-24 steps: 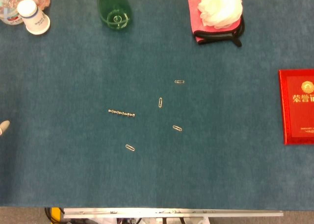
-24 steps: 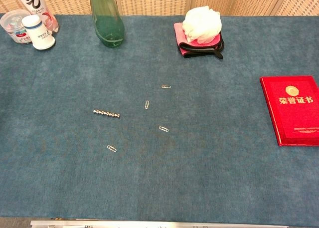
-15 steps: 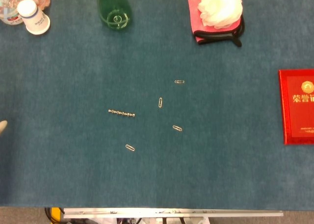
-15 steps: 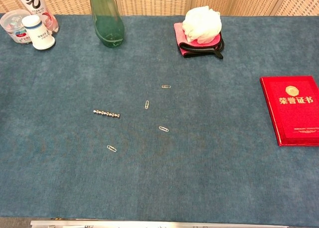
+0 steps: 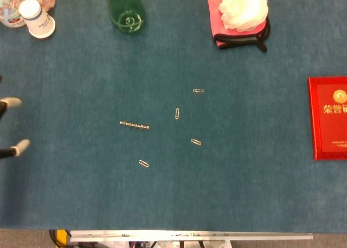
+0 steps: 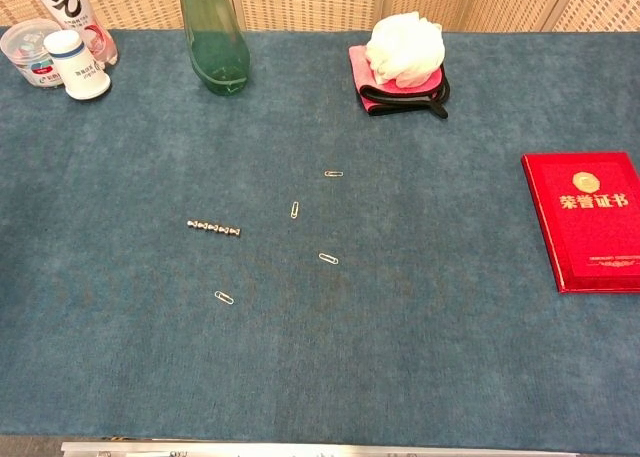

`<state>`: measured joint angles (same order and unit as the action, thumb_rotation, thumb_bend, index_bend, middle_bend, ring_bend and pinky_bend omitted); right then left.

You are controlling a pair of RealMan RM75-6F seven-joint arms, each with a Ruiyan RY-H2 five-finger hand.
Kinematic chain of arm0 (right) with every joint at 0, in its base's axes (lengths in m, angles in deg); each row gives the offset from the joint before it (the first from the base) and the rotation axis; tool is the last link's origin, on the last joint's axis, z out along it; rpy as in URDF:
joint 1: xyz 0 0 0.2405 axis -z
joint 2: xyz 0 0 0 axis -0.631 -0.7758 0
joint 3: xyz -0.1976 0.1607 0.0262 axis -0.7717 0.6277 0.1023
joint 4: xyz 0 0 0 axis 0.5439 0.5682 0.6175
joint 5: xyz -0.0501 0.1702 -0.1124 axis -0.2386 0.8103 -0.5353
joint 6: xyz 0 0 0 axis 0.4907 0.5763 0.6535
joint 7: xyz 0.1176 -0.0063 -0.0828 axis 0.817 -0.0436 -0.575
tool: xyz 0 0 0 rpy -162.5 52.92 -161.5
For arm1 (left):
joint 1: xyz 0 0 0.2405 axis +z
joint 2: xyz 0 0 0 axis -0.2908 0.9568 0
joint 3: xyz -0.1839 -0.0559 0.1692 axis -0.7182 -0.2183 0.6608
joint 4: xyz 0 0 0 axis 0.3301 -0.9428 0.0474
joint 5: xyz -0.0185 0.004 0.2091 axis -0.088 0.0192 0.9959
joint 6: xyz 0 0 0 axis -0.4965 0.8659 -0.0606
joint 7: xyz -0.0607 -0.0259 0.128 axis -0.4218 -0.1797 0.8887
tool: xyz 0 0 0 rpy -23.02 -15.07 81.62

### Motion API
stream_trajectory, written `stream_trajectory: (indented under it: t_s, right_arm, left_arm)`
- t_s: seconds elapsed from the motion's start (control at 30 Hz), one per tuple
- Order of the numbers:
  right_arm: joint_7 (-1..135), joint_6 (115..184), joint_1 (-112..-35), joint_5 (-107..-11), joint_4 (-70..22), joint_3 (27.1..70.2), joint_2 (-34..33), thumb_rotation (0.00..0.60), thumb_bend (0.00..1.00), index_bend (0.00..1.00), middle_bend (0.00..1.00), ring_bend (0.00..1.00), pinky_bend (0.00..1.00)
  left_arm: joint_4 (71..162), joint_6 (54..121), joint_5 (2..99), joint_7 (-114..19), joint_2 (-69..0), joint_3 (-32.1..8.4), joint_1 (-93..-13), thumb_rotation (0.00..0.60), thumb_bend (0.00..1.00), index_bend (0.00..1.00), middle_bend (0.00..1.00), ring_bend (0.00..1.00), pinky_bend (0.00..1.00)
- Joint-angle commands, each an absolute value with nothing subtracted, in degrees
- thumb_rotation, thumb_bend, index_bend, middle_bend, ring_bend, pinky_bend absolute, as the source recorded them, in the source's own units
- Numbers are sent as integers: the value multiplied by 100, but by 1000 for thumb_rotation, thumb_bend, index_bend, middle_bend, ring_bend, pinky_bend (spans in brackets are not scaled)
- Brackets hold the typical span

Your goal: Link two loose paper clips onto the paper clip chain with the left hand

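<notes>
Blue, felt-like cloth across the whole table. Near its middle, a short silvery chain of linked paper clips, lying flat in a nearly straight row. Around it, 4 loose wire clips, all apart from the chain and from one another: 1 below it, 1 lower right, 1 upright to the right, 1 farthest up and right.

At the left edge of the head view, only 2 pale fingertips of the left hand, spread well apart, nothing between them, well clear of the chain. Rest of that hand out of frame; absent from the chest view. No right hand in either view.

Along the far edge: 1 green glass bottle, 1 white plastic bottle, 1 clear lidded tub, 1 fluffy white bath sponge on a folded pink cloth. At right, 1 flat red booklet with gold lettering.
</notes>
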<state>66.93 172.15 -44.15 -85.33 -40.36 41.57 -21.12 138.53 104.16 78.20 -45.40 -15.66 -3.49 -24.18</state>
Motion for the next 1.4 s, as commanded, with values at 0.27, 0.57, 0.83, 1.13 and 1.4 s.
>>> stream_trajectory:
  t_s: [0.27, 0.57, 0.83, 1.13, 1.4]
  right_arm:
    - [7115, 17382, -4318, -8511, -3975, 4208, -2232, 600, 303, 101, 124, 84, 290]
    - [7378, 17289, -4316, -8271, -3923, 4308, -2299, 600, 303, 102, 126, 84, 290]
    - [7469, 17387, -4265, -8317, -3900, 4314, -2329, 600, 304, 114, 127, 84, 290]
    - [7472, 17573, -4189, -8554, -3909, 4234, -2329, 600, 303, 115, 128, 84, 290]
    - [7475, 17745, -4124, -8742, -3892, 4176, -2316, 600, 303, 120, 133, 85, 290]
  left_arm:
    - [14682, 9040, 7767, -4355, -1331, -349, -3274, 600, 241, 372, 0, 0, 124]
    - [14515, 8101, 7349, -3935, -1732, -593, -3999, 600, 294, 388, 0, 0, 92]
    - [14189, 7718, 6892, -3204, -2185, -598, -4328, 600, 303, 385, 0, 0, 83]
    - [14261, 7938, 6563, -2553, -2545, -578, -4354, 600, 306, 384, 0, 0, 83]
    - [14318, 7972, 6194, -1978, -2800, -514, -4435, 600, 306, 385, 0, 0, 83]
